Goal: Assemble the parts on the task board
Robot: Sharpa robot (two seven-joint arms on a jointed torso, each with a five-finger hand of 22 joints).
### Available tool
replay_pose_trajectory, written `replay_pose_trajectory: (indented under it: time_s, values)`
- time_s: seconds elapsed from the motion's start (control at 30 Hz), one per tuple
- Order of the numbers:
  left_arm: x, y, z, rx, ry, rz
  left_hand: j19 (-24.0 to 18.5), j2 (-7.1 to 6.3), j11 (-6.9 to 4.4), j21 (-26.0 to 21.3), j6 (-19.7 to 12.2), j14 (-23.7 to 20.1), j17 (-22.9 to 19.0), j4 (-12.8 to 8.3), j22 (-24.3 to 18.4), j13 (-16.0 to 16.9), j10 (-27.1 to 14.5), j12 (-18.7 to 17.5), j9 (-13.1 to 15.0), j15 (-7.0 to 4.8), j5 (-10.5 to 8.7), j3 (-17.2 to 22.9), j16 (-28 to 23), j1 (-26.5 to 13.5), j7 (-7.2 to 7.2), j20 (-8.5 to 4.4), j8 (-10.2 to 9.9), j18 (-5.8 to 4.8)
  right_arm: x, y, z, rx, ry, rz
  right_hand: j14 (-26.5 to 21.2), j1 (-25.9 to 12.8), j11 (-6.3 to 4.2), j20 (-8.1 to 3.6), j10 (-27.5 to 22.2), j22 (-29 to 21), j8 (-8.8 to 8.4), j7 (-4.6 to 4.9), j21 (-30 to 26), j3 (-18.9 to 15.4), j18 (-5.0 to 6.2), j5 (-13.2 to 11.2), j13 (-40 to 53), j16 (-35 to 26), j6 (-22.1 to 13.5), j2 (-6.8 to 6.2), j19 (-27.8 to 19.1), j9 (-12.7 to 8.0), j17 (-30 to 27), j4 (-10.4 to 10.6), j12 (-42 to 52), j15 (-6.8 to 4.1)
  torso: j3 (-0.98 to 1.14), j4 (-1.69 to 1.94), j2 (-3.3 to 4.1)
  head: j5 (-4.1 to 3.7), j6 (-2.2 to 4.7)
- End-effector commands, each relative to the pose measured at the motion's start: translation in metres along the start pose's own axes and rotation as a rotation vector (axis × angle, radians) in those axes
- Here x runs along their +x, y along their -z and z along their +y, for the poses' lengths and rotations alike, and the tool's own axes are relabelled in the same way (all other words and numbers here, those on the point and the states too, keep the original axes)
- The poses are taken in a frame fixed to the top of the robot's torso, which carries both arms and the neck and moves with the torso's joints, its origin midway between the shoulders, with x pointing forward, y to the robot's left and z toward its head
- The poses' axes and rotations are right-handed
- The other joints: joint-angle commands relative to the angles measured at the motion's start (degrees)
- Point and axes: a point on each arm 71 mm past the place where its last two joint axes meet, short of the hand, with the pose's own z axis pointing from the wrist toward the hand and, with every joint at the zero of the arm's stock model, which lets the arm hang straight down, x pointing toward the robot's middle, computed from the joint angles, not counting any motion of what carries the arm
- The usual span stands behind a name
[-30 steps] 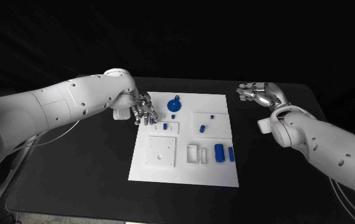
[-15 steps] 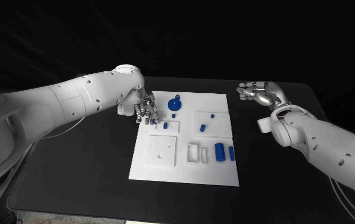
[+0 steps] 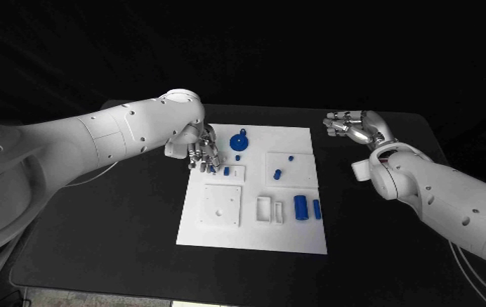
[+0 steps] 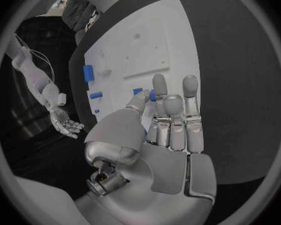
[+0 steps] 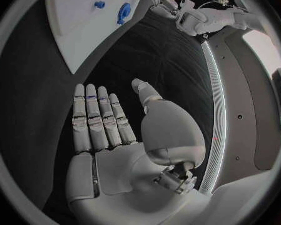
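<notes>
Pinching blue part (image 4: 152,92), left hand (image 4: 168,122)

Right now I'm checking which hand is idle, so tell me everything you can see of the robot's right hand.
The right hand is silver and metallic-looking, with segmented fingers on a white arm. It hovers over the black table, off the far right corner of the white task board, touching no part. In the right wrist view its fingers lie straight side by side, thumb apart, palm bare: it holds nothing.
</notes>
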Motion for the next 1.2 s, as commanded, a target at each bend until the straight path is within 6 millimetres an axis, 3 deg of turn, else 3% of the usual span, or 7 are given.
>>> replay_pose_trajectory:
  time_s: [0.03, 1.2]
  values:
    - [0.0010, 0.0009, -0.0021, -0.012, -0.049, 0.005, -0.2, 1.87, -0.09, 0.4, 0.6, -0.4, 0.1, -5.2, 1.1, 0.1, -0.3, 0.2, 0.2, -0.11, -0.19, 5.1, 0.3, 2.4, -0.18, -0.07, -0.3, 1.02, 0.0018, 0.0000, 0.0013, -0.012, -0.001, 0.014, -0.5, -0.3, 0.15, -0.19, -0.3, -0.1, -0.29, -0.01, -0.1, 0.1, 1.08, 0.2, -0.1, -0.4, -0.2, 0.06, -0.3, 0.0, -0.1, 0.3, -0.2, 0.01, -0.01, 0.04, -0.03, -0.09, -0.06]
    - [0.0100, 0.0006, -0.0068, 0.004, -0.059, -0.037, -0.1, 2.04, -0.10, 0.3, 0.6, -0.3, -0.1, -5.2, 1.1, 0.1, -0.3, 0.3, 1.0, -0.13, -0.15, 4.9, 0.2, 2.0, -0.21, -0.08, -0.5, 1.05, 0.0031, -0.0006, 0.0007, -0.012, -0.002, 0.015, -0.5, -0.3, 0.15, -0.20, -0.3, -0.1, -0.29, -0.01, -0.1, 0.1, 1.08, 0.2, -0.1, -0.4, -0.2, 0.05, -0.4, 0.0, -0.1, 0.4, -0.2, 0.02, -0.02, 0.03, 0.00, -0.20, -0.12]
